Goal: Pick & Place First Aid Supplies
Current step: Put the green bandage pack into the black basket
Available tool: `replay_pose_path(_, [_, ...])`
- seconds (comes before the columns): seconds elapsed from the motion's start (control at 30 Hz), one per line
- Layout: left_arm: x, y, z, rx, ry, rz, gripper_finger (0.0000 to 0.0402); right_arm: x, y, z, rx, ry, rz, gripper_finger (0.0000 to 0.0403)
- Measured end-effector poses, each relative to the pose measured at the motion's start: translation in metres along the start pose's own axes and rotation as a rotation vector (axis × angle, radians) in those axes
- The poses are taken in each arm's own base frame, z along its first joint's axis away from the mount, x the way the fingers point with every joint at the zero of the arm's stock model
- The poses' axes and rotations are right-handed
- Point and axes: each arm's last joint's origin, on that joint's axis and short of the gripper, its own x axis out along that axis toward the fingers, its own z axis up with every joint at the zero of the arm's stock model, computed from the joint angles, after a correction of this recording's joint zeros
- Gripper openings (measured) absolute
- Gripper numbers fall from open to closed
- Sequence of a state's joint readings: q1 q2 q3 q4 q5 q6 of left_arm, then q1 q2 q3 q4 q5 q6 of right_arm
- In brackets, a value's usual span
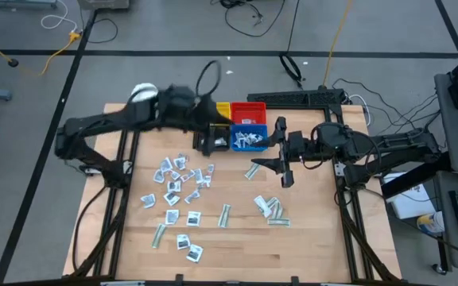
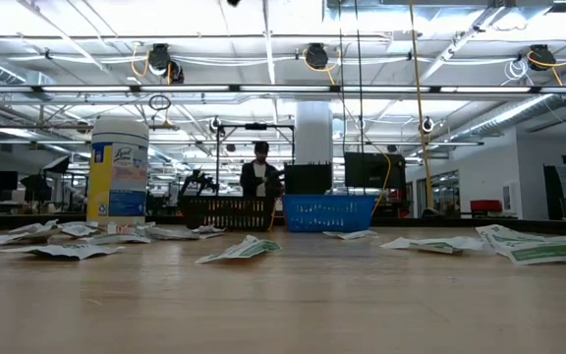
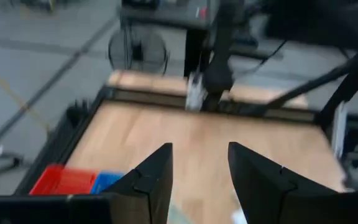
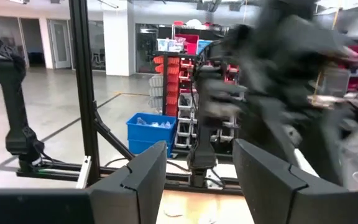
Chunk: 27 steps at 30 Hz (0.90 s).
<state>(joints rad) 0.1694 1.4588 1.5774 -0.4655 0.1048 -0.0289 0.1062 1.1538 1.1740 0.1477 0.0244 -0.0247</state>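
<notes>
Left gripper: fingers apart with bare gap between them, nothing held in the wrist view. Poised over the black bin at the far middle of the table, per the high view; likely just over a drop-off spot, though whether a packet was let go there cannot be told. Red bin and blue bin visible just past the left finger, so wrist angled back across the table rather than straight down.

Right gripper: fingers spread, empty gap, pointing level toward the left arm across from it. In the high view, hanging above bare wood right of the bins, one packet lying just beside and below it. Probably waiting or lining up for that one.

First aid packets: main scatter on the table's left-centre, squarish ones clustered, narrow strips toward the near edge. Smaller group on the right-centre. Several already heaped in the blue bin. Yellow bin behind the black one, mostly hidden by the arm.

Low view: packets lying flat or slightly curled on the wood, white-lidded jar standing upright at far left, a person in the room beyond. No gripper in that view.

Judgement: sorting partway, most packets still loose.
</notes>
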Motion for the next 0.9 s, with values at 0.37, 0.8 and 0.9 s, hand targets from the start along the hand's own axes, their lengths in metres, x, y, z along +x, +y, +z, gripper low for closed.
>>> replay_pose_path(0.37, [-0.022,-0.085,-0.005,0.072,-0.343,0.059,0.0159,0.000,0.002,-0.009,0.120,0.097,0.006,0.0179])
replay_pose_path(0.8, [-0.026,-0.099,-0.003,0.091,-0.383,0.033,0.0159,-0.022,0.019,-0.018,0.317,0.595,-0.020,0.0180])
replay_pose_path(0.9, [-0.025,-0.098,-0.005,0.093,-0.362,0.033,0.0159,-0.029,0.024,-0.022,0.369,0.685,-0.031,0.0180])
